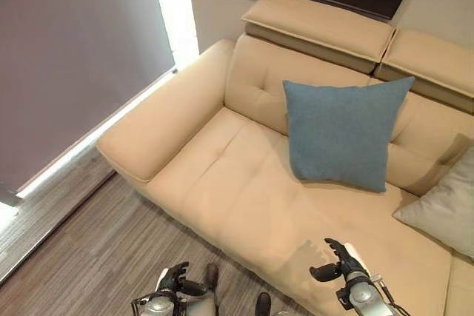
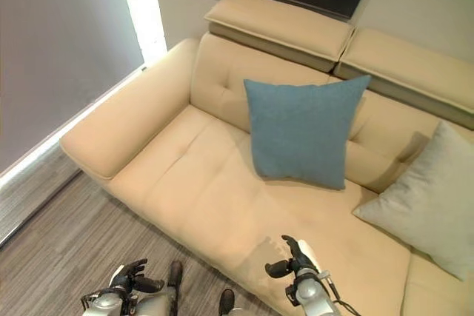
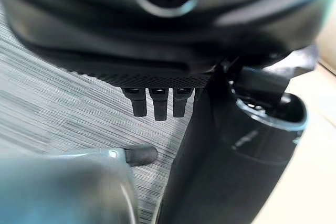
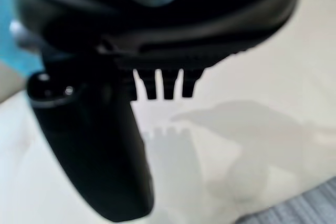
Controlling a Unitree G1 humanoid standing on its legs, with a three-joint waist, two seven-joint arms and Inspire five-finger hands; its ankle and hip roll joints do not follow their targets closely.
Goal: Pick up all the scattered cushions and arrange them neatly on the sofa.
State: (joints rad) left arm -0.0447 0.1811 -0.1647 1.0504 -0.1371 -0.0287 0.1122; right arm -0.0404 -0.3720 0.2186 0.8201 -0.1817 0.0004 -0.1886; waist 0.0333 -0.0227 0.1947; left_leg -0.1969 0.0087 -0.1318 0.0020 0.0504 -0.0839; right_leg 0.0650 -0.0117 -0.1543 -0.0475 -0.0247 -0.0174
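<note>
The grey cushion [image 2: 433,201] is cut off by the picture's right edge.

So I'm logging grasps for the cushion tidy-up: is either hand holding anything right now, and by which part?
Nothing is held. The left hand over the floor and the right hand over the beige leather sofa are both open and hold nothing.

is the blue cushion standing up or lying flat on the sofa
Standing up: the blue cushion rests on its lower edge on the sofa seat, leaning against the backrest.
</note>
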